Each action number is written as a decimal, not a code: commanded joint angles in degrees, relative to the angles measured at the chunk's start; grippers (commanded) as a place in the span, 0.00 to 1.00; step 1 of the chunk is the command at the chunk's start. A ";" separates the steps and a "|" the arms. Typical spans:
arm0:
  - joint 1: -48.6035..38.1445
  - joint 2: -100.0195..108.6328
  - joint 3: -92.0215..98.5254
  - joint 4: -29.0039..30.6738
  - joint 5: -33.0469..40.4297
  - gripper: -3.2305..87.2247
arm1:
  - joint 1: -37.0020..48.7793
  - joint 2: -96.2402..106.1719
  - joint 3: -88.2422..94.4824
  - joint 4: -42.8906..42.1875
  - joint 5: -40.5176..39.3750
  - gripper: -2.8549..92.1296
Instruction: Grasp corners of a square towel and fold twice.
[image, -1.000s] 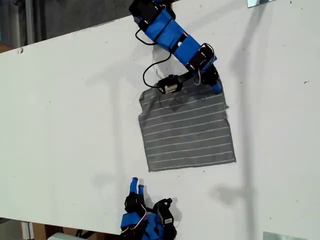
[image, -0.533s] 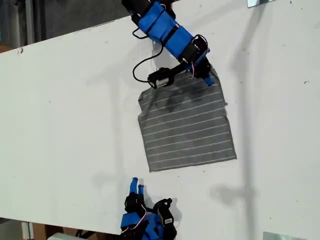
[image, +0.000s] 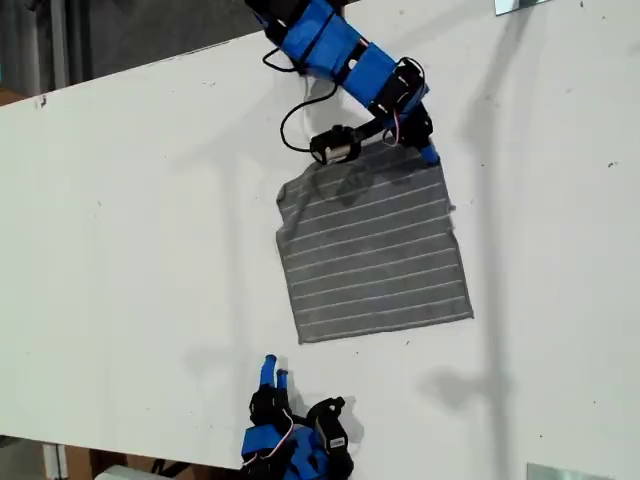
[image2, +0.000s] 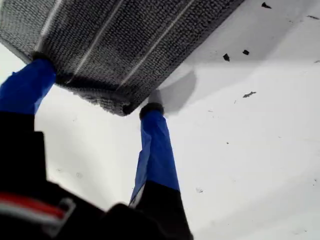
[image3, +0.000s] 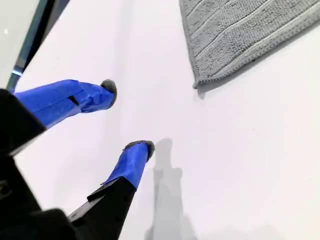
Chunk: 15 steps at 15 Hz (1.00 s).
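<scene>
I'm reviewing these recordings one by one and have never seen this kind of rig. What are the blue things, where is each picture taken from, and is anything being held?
The blue things are two small robot arms on a white table. One picture looks down from a camera off the arms; the other two come from cameras on the grippers. A grey striped towel lies flat. My first gripper stands at the towel's far edge, at the exterior view's top, jaws apart at a corner, with nothing clearly pinched. My second gripper waits open above bare table near the exterior view's bottom edge, short of the towel's nearest corner. Nothing is lifted yet.
</scene>
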 joint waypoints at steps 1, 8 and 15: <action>1.05 0.26 0.26 -0.18 0.26 0.25 | 0.00 3.52 1.23 -3.78 -0.09 0.40; 2.90 -1.14 -1.14 1.14 -2.02 0.25 | 2.29 -0.53 -0.79 -9.40 -3.52 0.03; 44.91 -98.44 -76.03 7.03 -20.39 0.27 | 9.76 -7.65 -15.56 4.31 -13.71 0.03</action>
